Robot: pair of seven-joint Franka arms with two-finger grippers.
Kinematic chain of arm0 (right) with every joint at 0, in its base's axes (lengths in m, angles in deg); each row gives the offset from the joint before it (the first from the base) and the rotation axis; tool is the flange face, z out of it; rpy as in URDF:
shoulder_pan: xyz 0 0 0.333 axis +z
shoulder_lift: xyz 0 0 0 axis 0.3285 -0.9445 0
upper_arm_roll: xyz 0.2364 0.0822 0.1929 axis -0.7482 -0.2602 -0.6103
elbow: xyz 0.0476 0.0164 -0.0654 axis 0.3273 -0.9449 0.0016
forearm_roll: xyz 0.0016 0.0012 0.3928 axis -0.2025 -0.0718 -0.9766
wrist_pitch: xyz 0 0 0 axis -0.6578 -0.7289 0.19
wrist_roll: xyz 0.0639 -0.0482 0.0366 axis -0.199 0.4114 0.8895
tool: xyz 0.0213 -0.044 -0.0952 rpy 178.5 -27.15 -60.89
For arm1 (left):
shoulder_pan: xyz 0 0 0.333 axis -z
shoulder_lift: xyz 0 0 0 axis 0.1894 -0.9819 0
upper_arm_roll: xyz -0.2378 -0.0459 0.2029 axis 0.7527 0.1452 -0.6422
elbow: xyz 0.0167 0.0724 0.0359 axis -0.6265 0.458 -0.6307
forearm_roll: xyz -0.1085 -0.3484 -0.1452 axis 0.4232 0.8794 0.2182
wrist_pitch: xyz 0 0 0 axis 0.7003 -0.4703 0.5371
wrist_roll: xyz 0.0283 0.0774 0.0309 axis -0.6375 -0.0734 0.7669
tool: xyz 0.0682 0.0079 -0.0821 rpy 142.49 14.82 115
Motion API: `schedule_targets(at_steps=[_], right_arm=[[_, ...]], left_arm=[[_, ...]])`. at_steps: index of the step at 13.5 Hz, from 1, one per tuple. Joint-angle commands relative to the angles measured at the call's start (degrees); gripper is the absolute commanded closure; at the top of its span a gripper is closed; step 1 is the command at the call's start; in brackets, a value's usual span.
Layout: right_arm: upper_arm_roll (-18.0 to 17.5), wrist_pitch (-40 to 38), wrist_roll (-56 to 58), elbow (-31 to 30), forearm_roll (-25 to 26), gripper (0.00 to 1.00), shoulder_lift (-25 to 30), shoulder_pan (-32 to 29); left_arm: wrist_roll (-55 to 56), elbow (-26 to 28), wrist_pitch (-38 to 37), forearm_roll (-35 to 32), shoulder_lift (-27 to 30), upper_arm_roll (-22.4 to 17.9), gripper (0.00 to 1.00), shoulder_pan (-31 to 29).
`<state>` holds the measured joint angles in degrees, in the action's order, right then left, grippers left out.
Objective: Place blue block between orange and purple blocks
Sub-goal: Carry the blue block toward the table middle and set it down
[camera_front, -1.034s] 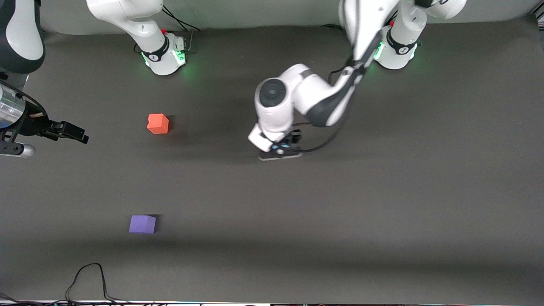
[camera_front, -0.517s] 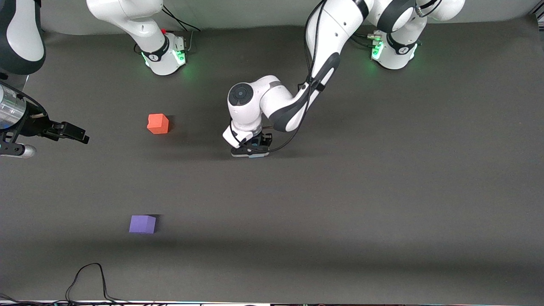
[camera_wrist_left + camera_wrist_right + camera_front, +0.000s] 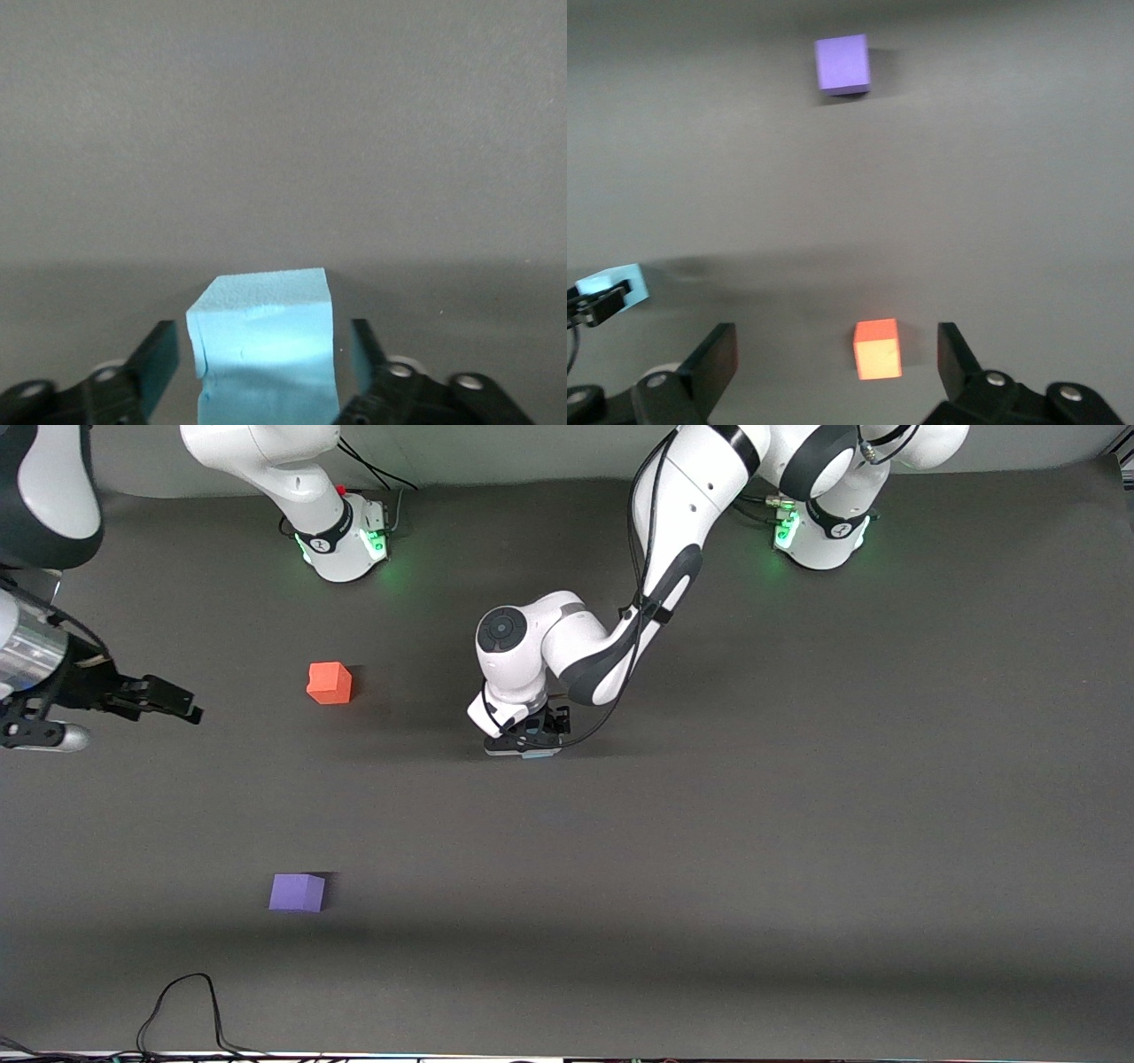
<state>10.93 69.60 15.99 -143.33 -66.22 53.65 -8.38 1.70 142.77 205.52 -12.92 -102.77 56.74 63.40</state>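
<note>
Left gripper [image 3: 524, 746] standing spread around blue block [image 3: 264, 345] on mat mid-table, fingers [image 3: 159, 361] just clear; right gripper [image 3: 168, 701] waiting spread near orange block [image 3: 330, 683]; purple block [image 3: 297, 892] lying nearer camera.

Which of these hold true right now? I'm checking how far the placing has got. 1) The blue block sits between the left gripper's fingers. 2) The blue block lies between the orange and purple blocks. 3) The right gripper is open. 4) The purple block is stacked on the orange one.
1) True: the blue block is between the left gripper's spread fingers.
2) False: it lies off toward the left arm's end from the orange block and purple block.
3) True: the right gripper is open, over the orange block.
4) False: both rest apart on the table.
</note>
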Motion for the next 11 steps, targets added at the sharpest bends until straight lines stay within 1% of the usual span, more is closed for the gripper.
schedule_targets(at_steps=[1, 3, 5, 7, 9, 10, 11], right_arm=[[0.1, -1.1, -6.4, 1.5, -0.9, 0.0, -0.7, 5.3], [0.1, -1.1, -10.2, 1.5, -0.9, 0.0, -0.7, 9.4], [0.0, -1.1, -15.8, 2.9, -0.9, 0.0, -2.1, 13.6], [0.0, -1.1, -21.3, 7.5, -1.0, 0.0, -7.0, 19.3], [0.1, -0.4, -26.2, 13.5, -5.2, 0.0, -14.2, 25.2], [0.1, 0.5, -27.2, 15.7, -5.4, 0.0, -17.2, 27.9], [0.2, 2.3, -27.5, 16.3, -5.1, 0.0, -19.4, 30.6]], left_arm=[[-1.2, -1.3, -6.5, -0.5, 3.2, -0.3, 0.0, -2.5], [-6.1, -1.2, -14.4, 1.9, 8.0, 0.1, 0.0, -6.3], [-13.5, 0.3, -18.7, 6.5, 12.4, -0.1, 0.0, -12.0], [-20.2, 5.6, -20.6, 7.3, 17.7, 0.0, 0.0, -19.0], [-30.2, 12.1, -20.8, 8.4, 24.1, 0.0, 0.0, -27.7], [-35.1, 14.0, -21.2, 9.9, 26.5, 0.0, 0.0, -31.8], [-40.7, 15.4, -22.4, 10.6, 28.4, 0.0, 0.0, -35.8]])
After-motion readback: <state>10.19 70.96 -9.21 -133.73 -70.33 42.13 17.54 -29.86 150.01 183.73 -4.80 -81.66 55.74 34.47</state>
